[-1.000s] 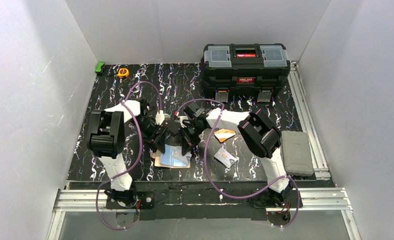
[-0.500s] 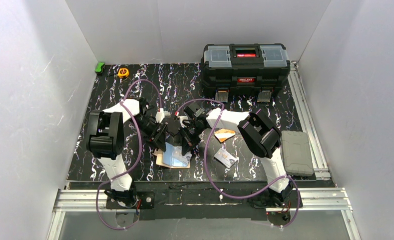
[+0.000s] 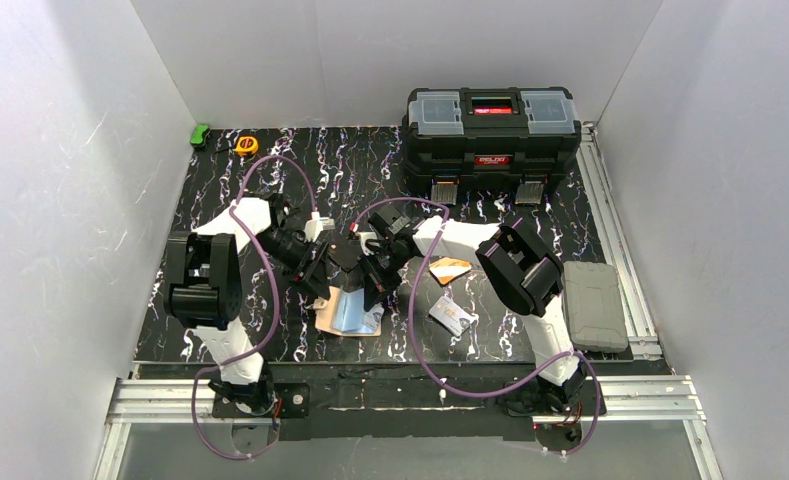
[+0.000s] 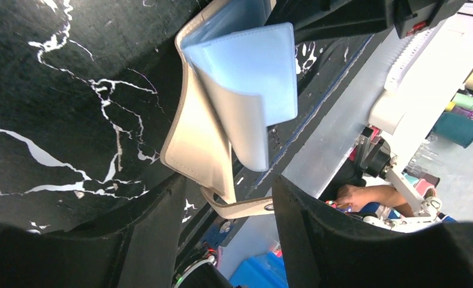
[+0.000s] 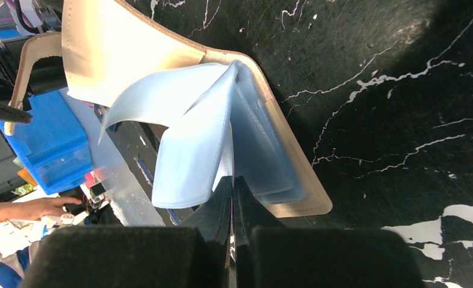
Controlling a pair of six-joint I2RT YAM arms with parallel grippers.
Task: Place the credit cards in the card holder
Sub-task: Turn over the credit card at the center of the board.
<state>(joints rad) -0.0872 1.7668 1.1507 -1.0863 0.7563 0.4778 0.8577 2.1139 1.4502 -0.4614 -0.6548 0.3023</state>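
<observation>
The task is judged barely begun: one orange card point(image 3: 451, 268) and one silver-white card point(image 3: 451, 315) are seen loose on the surface point(image 3: 370, 170), right of the one card holder point(image 3: 348, 312), which is spread open at near centre. No blue card can be told from its blue sleeves. The left end effector point(image 4: 225, 198) is held open astride the holder's flap, and the right end effector point(image 5: 232, 183) is closed at the sleeves' edge.

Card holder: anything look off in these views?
Yes. The card holder lies splayed open at the near middle of the table, with one beige cover lifted off the surface and its light blue sleeves fanned loose. Its snap tab dangles between the left fingers. No damage is visible.
</observation>
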